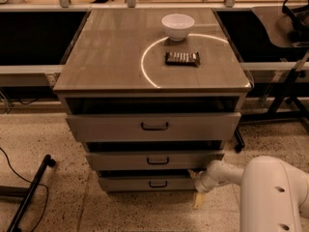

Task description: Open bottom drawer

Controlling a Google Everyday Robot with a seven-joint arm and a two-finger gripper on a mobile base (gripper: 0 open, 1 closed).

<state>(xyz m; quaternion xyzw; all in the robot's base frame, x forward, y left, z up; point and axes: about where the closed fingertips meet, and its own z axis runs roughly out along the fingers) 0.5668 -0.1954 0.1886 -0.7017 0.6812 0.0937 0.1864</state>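
The bottom drawer (145,183) is the lowest, narrowest grey front of the cabinet, with a small dark bar handle (158,183) at its centre. It stands slightly out, with a dark gap above it. My white arm (227,173) reaches in from the lower right. The gripper (198,190) is low by the drawer's right end, right of the handle, with a pale finger pointing down toward the floor.
The middle drawer (154,160) and top drawer (153,126) also stand slightly out. On the cabinet top sit a white bowl (177,26) and a dark bar-shaped object (182,58). A black pole (29,192) lies on the floor at left. A black stand (289,81) is at right.
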